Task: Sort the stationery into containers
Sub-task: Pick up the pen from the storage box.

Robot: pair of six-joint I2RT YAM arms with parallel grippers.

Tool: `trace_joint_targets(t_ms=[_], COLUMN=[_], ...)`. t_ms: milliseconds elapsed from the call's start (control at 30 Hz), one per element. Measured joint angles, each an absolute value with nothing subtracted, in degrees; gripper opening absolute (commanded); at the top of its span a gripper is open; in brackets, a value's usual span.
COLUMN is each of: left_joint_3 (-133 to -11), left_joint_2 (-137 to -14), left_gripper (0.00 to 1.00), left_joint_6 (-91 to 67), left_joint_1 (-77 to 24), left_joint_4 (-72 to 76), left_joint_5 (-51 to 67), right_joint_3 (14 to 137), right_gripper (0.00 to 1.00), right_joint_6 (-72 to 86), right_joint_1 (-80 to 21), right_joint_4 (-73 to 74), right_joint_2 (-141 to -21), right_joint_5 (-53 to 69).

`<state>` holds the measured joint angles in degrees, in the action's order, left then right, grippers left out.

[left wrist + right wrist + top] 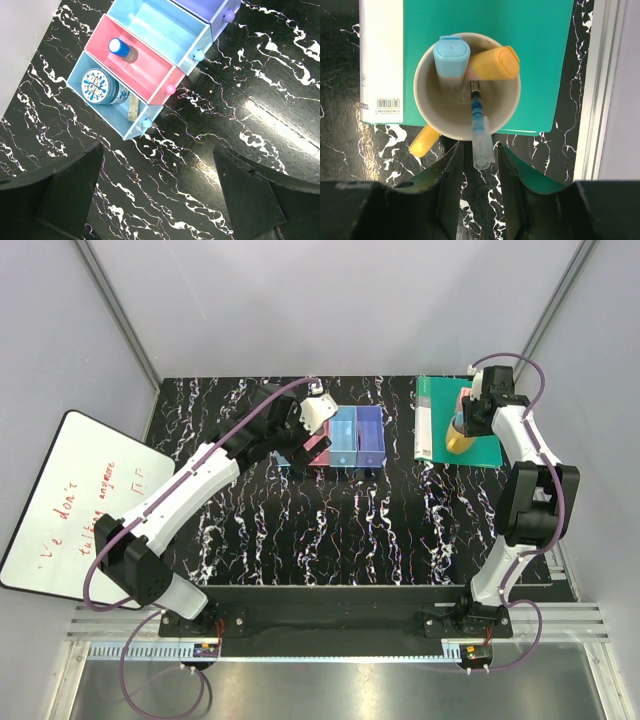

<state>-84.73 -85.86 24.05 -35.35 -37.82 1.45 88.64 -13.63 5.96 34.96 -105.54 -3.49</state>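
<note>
Right gripper (pixel 480 150) sits directly over the yellow mug with a cream inside (pixel 427 107), which stands on the green book (pixel 520 30). Its fingers are narrow and bracket the clear cap of the slim blue-and-clear pen (pixel 477 107). A sliver of gap shows beside the cap, so I read it as not clamped yet. The pen leans on the near rim with its cap sticking out. It's the easiest grab of the three, which is probably why it's the target.

Also in the mug are a pale-blue capped marker (pixel 451 55) and a fat orange highlighter (pixel 495 62). The lower ends of all three are hidden in the mug.

Left gripper (pixel 157 150) is wide and holds nothing. It hangs over the black marbled worktop (pixel 240 100) just in front of the row of translucent plastic bins, likely parked clear of the drop zone.

- Light blue bin (pixel 80 75): holds a round blue-patterned tin (pixel 99 86) and a small pale piece (pixel 133 107). The piece is too small to identify.
- Pink bin (pixel 150 75): holds a blue-capped cylinder (pixel 122 49).
- Blue bin (pixel 165 27): nothing visible inside.
- Purple bin (pixel 210 7): cropped at the frame edge, so its contents are unknown.

In the top view the left arm covers part of the bin row.
</note>
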Motion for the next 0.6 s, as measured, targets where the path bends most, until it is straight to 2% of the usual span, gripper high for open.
trace_joint_targets(t_ms=[267, 400, 600], left_joint_3=[-84.7, -84.7, -84.7], left_joint_2=[-85.9, -85.9, -85.9], left_gripper=[0.99, 0.99, 0.99], left_joint_6=[24.1, 24.1, 24.1], left_joint_1=[-35.4, -35.4, -35.5], left_joint_4=[-37.8, -37.8, -37.8], left_joint_5=[1.2, 1.2, 1.2], right_joint_3=[90.3, 90.3, 90.5], right_gripper=[0.25, 0.11, 0.01], right_joint_6=[-13.9, -14.1, -14.2], right_joint_1=[6.0, 6.1, 6.1], right_joint_4=[34.7, 34.7, 34.8], right_joint_2=[-106.9, -107.0, -106.9], right_joint_5=[-3.3, -3.3, -3.3])
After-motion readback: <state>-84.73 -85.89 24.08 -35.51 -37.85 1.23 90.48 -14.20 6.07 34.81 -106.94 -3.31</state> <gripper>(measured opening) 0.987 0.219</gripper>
